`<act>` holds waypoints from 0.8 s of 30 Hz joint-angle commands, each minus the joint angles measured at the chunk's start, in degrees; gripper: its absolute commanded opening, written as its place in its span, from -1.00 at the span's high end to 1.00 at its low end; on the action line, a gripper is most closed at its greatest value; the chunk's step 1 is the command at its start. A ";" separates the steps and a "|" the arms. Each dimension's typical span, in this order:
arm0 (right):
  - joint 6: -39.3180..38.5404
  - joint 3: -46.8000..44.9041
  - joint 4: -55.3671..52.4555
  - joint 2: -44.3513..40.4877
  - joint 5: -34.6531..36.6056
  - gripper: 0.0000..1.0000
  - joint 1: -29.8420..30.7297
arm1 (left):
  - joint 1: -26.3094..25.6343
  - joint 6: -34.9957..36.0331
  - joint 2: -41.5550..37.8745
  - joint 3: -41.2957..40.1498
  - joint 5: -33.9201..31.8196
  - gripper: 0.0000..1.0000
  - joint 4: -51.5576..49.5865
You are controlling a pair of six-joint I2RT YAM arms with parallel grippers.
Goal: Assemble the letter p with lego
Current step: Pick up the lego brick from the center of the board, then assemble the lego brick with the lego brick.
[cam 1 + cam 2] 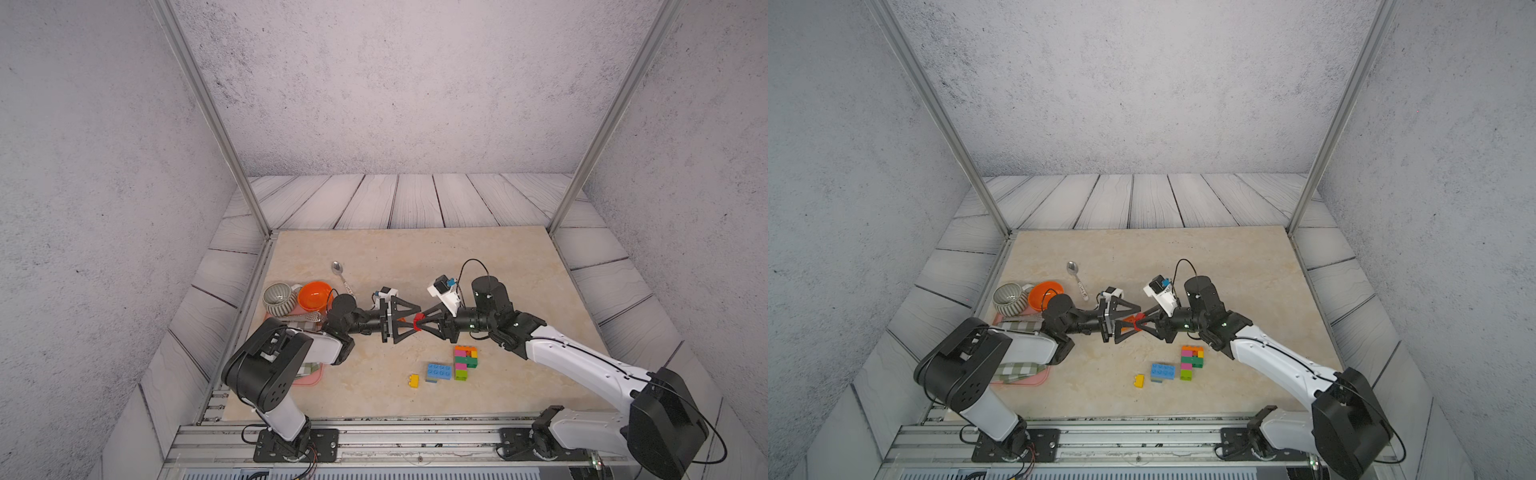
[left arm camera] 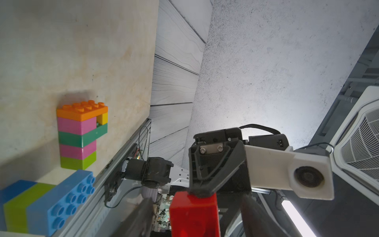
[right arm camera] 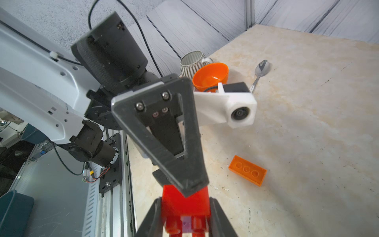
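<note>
— Far wall is twelve. First item?
— Red brick (image 3: 184, 202): off the table (image 1: 374, 257), mid-air near its centre, between the two arms' tips.
— Who has it?
— Right gripper (image 3: 185, 218): jaws pinching the red brick on two sides. Left gripper (image 2: 194, 220): jaws spread, a gap showing on either side of the brick. Whether a fingertip touches it, I cannot tell.
— Next item.
— P build (image 1: 464, 362): lying on the table at five o'clock from the grippers. Long orange piece at its twelve end, pink and yellow under that, a long green piece, then pink, then lime. Loop and stem are both readable.
— Loose stock?
— Blue brick (image 1: 439, 371): at nine o'clock, just beside the build, stacked with a lime piece. Yellow brick (image 1: 414, 380): at eight o'clock from the blue. Orange brick (image 3: 247, 173): underside up, on the table below the grippers.
— Not ours?
— Orange bowl (image 1: 314, 296), striped cup (image 1: 277, 298), spoon (image 1: 341, 274): all out between nine and eleven o'clock.
— Step in hand?
— A hand-over, I judge: right arm holding, left arm clear.
— Next move?
— Left should back off toward nine o'clock without brushing the brick. Right then needs to carry it to five o'clock and square its studs with the build. Where it fits, I cannot tell.
</note>
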 commanded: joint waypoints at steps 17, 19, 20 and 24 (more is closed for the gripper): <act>-29.06 27.87 -60.51 10.11 23.86 1.00 7.38 | 4.25 57.53 -33.13 -3.15 -34.06 -0.97 -70.89; -31.28 29.33 -63.24 13.30 27.13 1.00 9.75 | 4.26 60.18 -34.90 -5.44 -37.84 -0.96 -70.43; -31.77 29.97 -64.09 14.98 28.71 1.00 10.86 | 4.25 61.01 -36.20 -7.09 -39.79 -0.97 -69.75; -34.84 31.54 -65.93 20.26 31.68 1.00 15.89 | 4.55 63.15 -43.83 -11.66 -47.18 -0.96 -70.79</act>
